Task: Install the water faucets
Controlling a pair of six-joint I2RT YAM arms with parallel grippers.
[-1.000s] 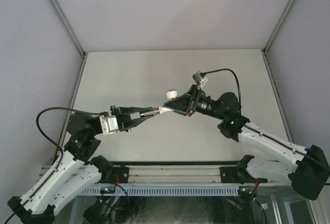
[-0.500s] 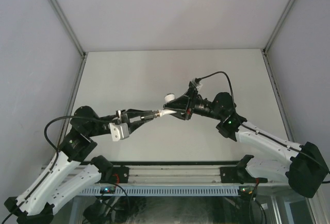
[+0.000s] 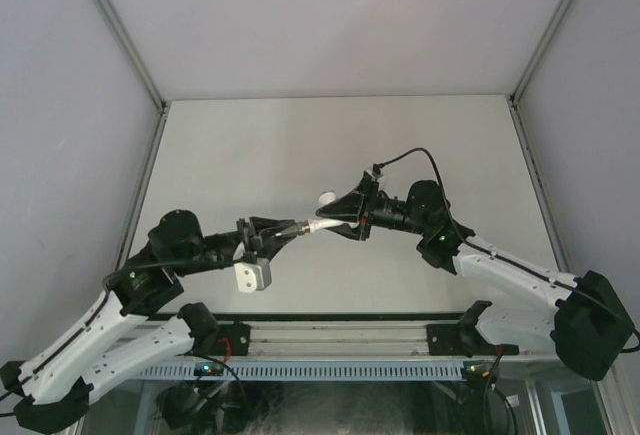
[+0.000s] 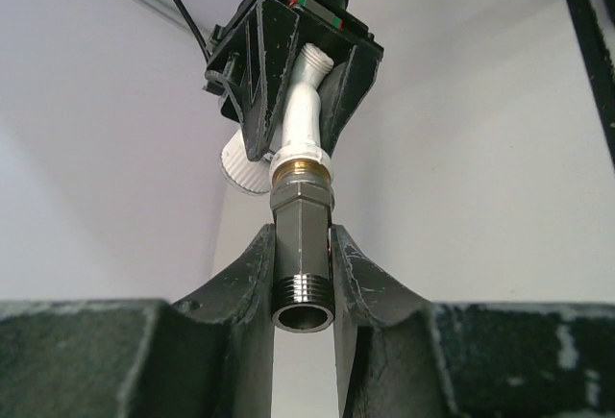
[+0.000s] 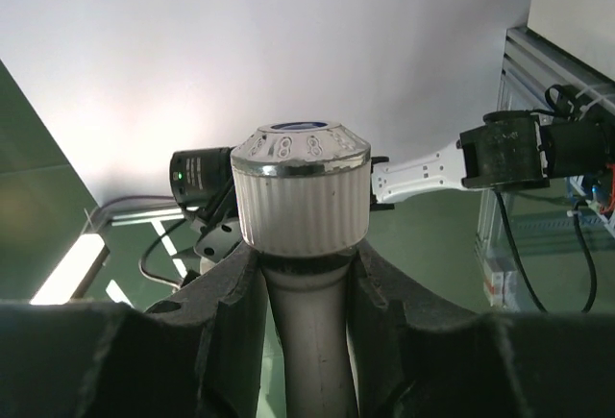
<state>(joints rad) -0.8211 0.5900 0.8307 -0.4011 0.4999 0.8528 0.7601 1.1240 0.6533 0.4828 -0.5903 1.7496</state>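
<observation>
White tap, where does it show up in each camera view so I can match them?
Top external: the white tap sits dead centre.
Left wrist: upper middle, just above the dark-grey fitting.
Right wrist: bottom centre, stem rising from the lower edge.
Shared landmark: its ribbed knob, visible in all three.

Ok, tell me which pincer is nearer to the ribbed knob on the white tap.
Right. The right pincer grips the white tap just under the knob. The left pincer is shut on the metal fitting at the tap's far end, farther from the knob.
</observation>
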